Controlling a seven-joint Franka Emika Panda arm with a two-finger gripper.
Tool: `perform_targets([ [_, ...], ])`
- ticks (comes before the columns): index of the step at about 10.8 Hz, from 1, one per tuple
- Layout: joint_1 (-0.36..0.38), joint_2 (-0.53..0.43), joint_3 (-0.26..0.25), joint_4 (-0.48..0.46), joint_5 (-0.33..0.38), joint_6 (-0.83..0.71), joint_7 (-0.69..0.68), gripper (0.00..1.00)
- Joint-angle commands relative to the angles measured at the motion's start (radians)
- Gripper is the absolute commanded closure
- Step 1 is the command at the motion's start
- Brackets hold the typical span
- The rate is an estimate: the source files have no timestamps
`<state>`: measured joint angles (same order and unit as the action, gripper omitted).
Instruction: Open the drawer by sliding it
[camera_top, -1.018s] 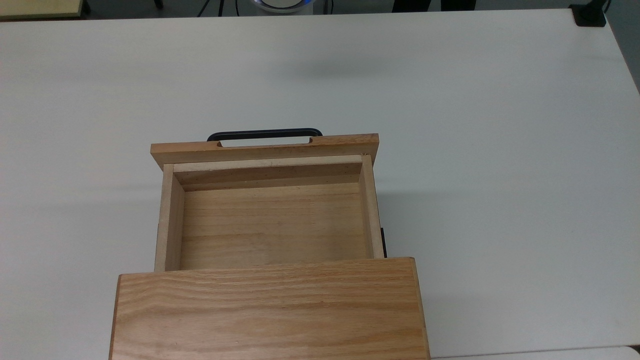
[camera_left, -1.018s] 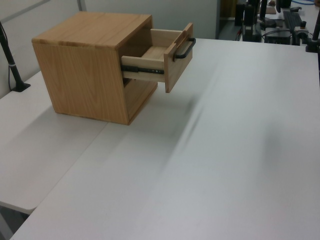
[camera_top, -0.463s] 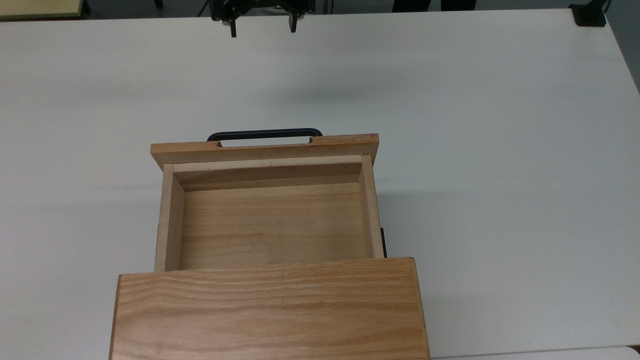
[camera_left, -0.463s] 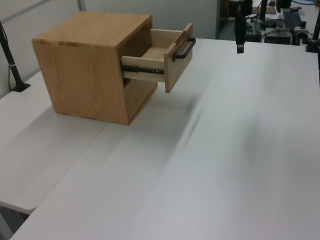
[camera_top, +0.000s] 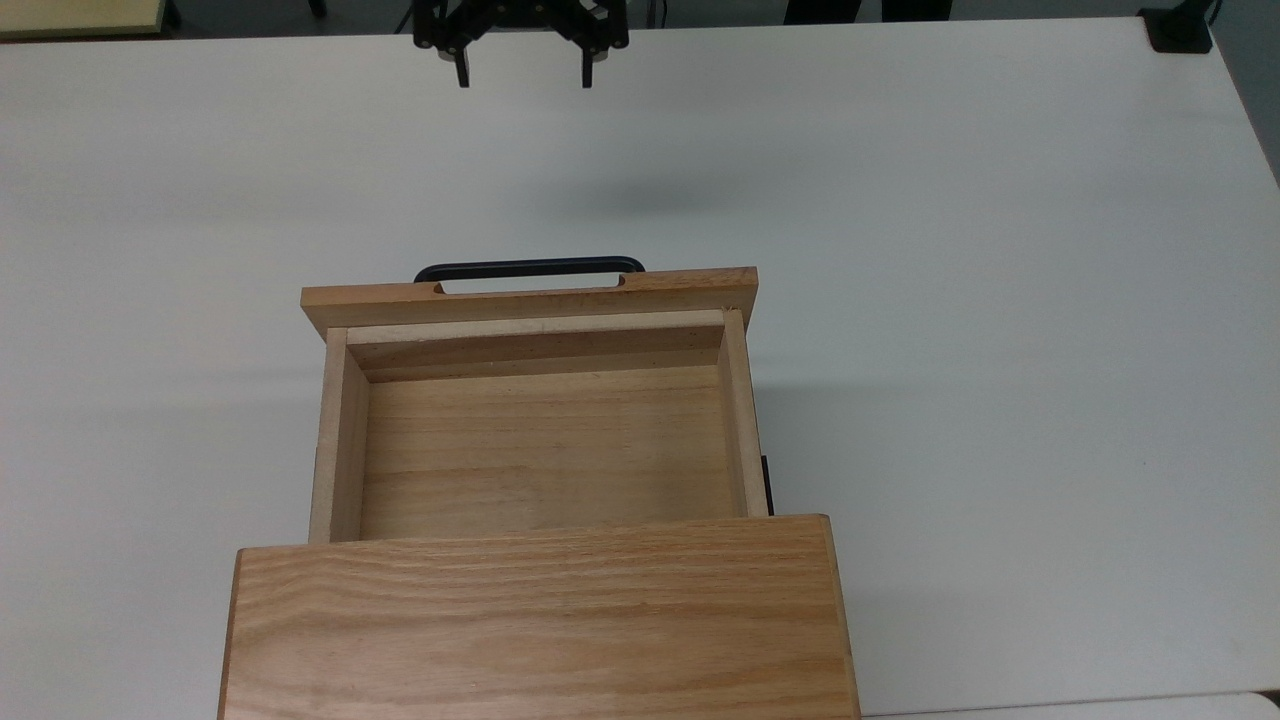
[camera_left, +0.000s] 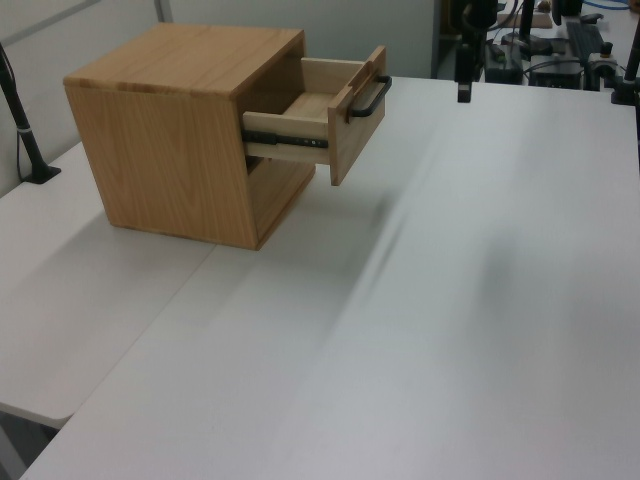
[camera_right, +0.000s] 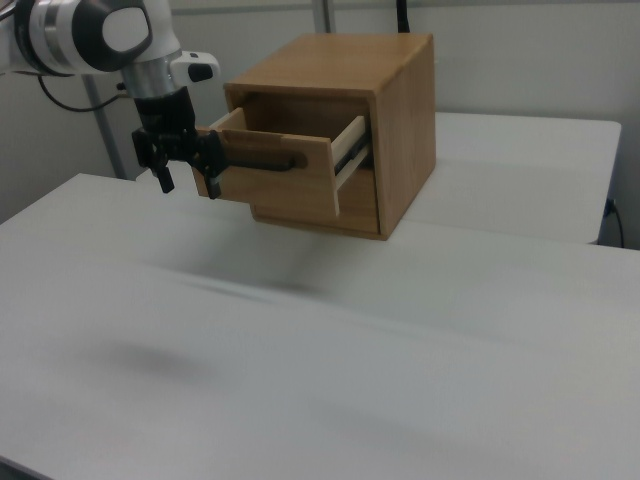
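Already the task looks largely done: the drawer (camera_top: 540, 430) stands pulled well out of the wooden cabinet (camera_left: 170, 140), its bare floor open to the top view and a black slide rail (camera_left: 285, 140) exposed along its side in the left view. Whether any travel is left on the rail I cannot tell.

The white table (camera_top: 1000, 250) gives wide room ahead of the front panel and to both sides, with its far edge just behind the arm. The cabinet sits near the table edge at the top view's bottom.

The gripper (camera_top: 522, 72) hangs above the table, well apart from the black bar handle (camera_top: 530, 268), its 2 fingers spread wide and holding nothing.
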<state>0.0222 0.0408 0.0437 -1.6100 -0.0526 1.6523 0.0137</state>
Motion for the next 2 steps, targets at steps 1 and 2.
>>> perform_targets([
  [1, -0.002, 0.002, -0.028, 0.013, 0.056, 0.018, 0.063, 0.00],
  [2, -0.002, 0.002, -0.028, 0.015, 0.057, 0.018, 0.063, 0.00],
])
